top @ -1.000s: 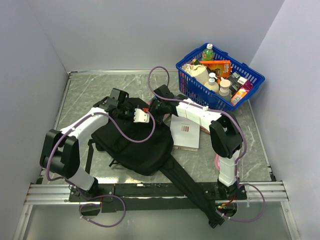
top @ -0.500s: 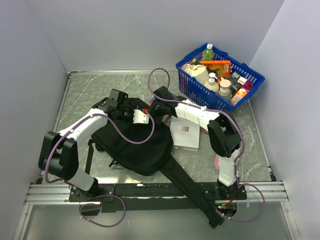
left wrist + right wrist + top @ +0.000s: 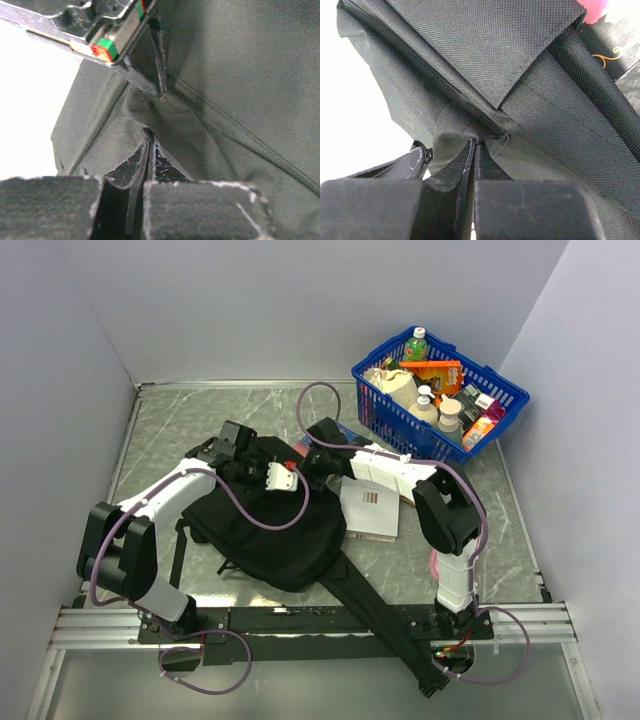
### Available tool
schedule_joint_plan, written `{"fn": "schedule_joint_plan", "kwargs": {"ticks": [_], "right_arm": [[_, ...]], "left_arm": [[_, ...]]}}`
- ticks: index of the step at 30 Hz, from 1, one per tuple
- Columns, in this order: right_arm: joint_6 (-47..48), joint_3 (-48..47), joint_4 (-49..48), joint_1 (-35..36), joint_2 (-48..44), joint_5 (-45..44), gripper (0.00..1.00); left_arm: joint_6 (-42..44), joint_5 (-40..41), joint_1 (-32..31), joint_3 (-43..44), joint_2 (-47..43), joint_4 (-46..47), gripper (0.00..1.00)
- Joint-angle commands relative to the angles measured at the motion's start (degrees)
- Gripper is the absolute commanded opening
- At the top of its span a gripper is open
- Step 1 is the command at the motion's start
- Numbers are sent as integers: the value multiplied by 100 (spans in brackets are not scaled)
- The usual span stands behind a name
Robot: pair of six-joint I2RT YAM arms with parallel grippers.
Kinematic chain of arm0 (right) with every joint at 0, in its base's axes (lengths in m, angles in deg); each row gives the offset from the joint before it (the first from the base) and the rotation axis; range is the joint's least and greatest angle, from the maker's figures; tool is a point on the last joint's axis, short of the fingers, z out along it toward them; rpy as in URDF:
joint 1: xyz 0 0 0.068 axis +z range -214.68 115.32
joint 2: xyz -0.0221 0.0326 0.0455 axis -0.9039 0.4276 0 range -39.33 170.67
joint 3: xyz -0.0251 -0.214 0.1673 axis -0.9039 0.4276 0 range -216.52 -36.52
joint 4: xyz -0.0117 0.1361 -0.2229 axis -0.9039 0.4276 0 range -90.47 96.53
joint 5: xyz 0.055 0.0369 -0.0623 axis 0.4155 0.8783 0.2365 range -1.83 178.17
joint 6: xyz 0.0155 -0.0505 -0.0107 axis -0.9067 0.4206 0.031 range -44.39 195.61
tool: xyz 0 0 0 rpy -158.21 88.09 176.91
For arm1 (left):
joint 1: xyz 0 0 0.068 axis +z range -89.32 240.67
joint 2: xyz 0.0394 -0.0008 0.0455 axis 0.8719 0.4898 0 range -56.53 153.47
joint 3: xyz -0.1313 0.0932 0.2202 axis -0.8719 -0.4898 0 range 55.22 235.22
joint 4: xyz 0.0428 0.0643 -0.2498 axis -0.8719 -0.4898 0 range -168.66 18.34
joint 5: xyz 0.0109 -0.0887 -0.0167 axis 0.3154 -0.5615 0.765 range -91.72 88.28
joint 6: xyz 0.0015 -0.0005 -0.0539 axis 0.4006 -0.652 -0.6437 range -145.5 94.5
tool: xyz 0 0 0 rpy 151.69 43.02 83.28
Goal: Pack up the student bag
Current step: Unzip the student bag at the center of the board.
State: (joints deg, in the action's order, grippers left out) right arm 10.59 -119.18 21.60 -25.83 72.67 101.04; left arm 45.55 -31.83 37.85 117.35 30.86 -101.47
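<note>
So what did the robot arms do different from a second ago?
The right gripper edged a little down and pinched shut on the fabric of the black backpack. The left gripper stayed shut on the backpack's fabric close by. The backpack itself, the book beside it and the blue basket did not move.

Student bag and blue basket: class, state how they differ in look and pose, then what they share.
The student bag is soft black fabric, slumped flat; the blue basket is stiff blue mesh, standing upright. The basket shows bottles and packets inside; the bag's inside is hidden. Both sit on the table.
</note>
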Motion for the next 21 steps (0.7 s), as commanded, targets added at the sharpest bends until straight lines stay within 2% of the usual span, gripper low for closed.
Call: {"fn": "schedule_joint_plan", "kwargs": {"ticks": [1,6,11,21], "right_arm": [[68,179,-18,-237,-345,-468,0],[182,284,44,-369,-504,-583,0],[331,223,166,-413,-557,-785,0],[490,-5,228,-466,-513,-873,0]], "left_arm": [[111,-145,-37,-78,-293,-386,1],[24,-39,-29,-254,-600,-702,1],[-196,399,-29,-438,-942,-842,1],[-73,813,33,-763,-1822,-2538,1]]}}
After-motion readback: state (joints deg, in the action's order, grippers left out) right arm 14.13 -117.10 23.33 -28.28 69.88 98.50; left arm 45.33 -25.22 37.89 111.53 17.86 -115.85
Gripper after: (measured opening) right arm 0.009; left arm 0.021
